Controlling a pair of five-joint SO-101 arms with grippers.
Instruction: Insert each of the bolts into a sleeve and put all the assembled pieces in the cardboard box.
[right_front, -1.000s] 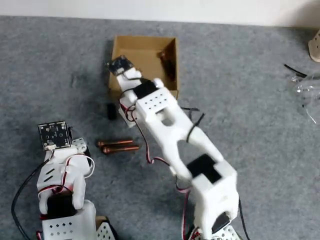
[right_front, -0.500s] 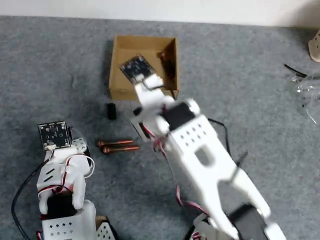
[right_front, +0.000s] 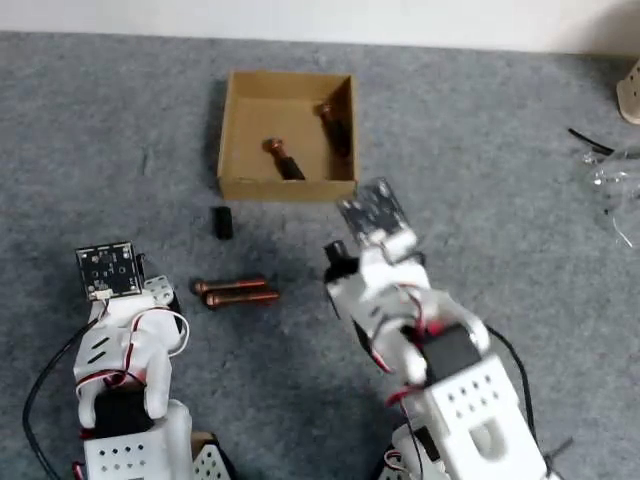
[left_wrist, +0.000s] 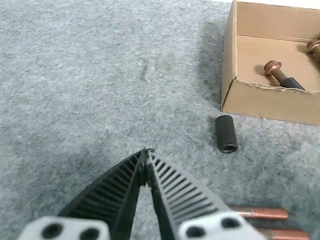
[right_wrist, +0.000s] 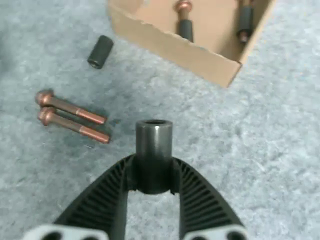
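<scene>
Right gripper (right_wrist: 153, 172) withdrawn from carpet in front of cardboard box (right_wrist: 200, 56), clutching sleeve (right_wrist: 154, 145)

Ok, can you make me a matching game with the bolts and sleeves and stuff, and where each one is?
Things:
1. bare bolts
2. loose sleeve
3. other empty sleeve
4. assembled pieces

Places:
A. inside the cardboard box
B. gripped by the right hand
C. side by side on the carpet
D. alone on the carpet, near the box's outer wall

Pairs: 1-C, 2-D, 3-B, 4-A.
</scene>
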